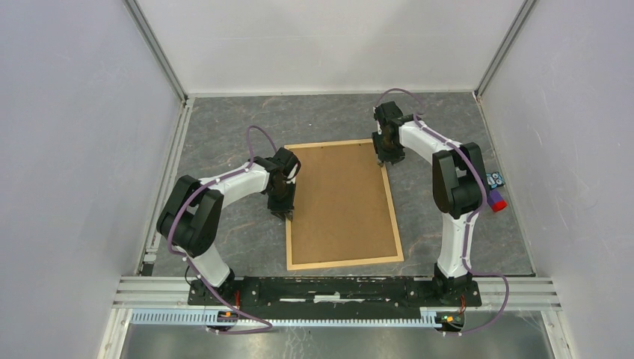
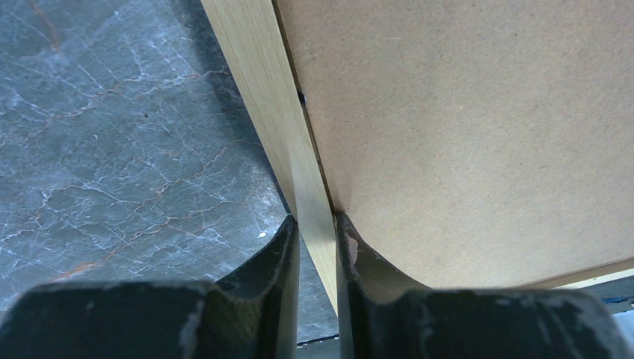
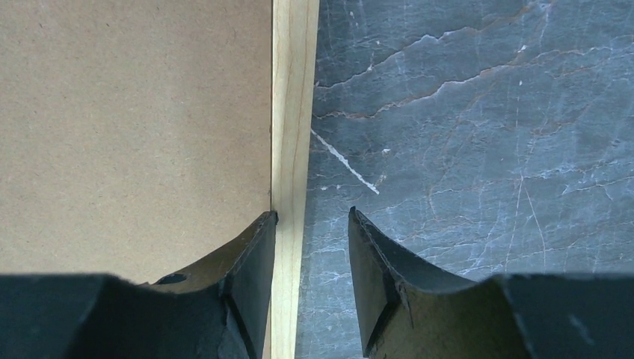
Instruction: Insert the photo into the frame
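Observation:
The light-wood frame (image 1: pixel 344 262) lies flat on the grey marbled table, with a plain brown board (image 1: pixel 340 202) filling its inside. The photo is hidden. My left gripper (image 1: pixel 284 212) stands at the frame's left strip. In the left wrist view its fingers (image 2: pixel 315 221) are shut on that strip (image 2: pixel 269 97), one finger outside it and one on the board (image 2: pixel 463 134). My right gripper (image 1: pixel 387 158) is at the right strip near the far corner. There it is open (image 3: pixel 312 217): one finger sits at the strip's (image 3: pixel 291 112) inner edge, the other stands off over the table.
A small blue card (image 1: pixel 495 179) and a red object (image 1: pixel 498 203) lie near the right wall, behind the right arm's elbow. Enclosure walls close off the left, right and far sides. An aluminium rail (image 1: pixel 336 288) runs along the near edge.

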Robot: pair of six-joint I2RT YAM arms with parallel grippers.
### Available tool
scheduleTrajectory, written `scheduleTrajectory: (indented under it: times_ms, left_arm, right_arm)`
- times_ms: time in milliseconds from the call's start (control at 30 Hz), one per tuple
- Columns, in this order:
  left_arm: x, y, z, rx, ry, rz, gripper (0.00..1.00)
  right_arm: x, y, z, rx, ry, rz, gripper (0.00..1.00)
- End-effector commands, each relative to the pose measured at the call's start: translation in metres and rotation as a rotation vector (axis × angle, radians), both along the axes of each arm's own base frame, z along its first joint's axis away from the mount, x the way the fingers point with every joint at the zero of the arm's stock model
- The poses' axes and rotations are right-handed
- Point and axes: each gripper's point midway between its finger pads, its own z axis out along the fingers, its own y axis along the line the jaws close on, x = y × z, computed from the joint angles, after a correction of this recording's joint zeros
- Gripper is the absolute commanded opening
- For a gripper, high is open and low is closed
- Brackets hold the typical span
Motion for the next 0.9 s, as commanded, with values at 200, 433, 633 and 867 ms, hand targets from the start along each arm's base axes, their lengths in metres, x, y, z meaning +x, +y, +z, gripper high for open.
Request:
scheduleTrajectory:
  times_ms: [200, 433, 633, 867]
  left_arm:
    - [-0.020, 0.010, -0.017, 0.054, 0.057, -0.061, 0.02]
    - [-0.020, 0.010, -0.017, 0.054, 0.056, -0.061, 0.02]
    - [-0.020, 0.010, -0.018, 0.055, 0.058, -0.063, 0.02]
    - [-0.020, 0.010, -0.018, 0.058, 0.060, -0.066, 0.02]
  right_arm:
    - [-0.008, -0.030, -0.021, -0.158, 0.037, -0.054, 0.46]
    - [-0.012, -0.047, -0.027, -0.248, 0.047, -0.087, 0.46]
    - [-0.028, -0.034, -0.058, -0.173, 0.113, -0.058, 0.46]
    - [-0.040, 0.006, -0.083, 0.050, 0.184, 0.006, 0.46]
